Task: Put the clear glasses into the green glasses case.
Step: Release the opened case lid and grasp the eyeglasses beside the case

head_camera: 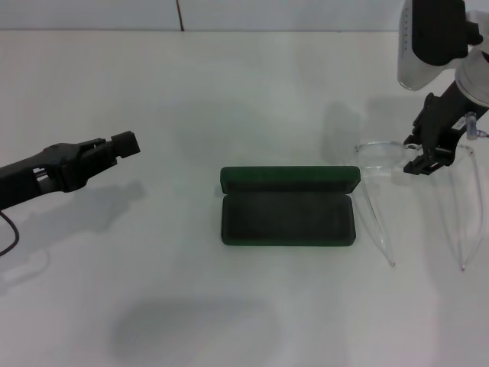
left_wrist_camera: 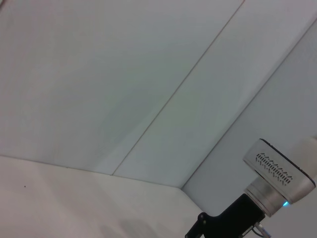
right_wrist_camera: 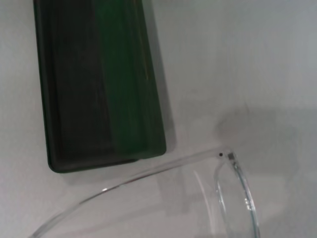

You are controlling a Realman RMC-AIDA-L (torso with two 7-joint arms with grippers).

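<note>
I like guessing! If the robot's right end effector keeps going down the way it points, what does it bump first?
Probably the clear plastic glasses right under the right end effector, though depth is unclear.

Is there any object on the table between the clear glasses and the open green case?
No, nothing visible lies between them. The clear glasses sit under the right gripper, beside the open green glasses case.

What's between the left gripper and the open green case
Nothing: in the head view only bare white table lies between the left gripper and the green glasses case. The clear glasses sit on the case's far side, under the right gripper.
</note>
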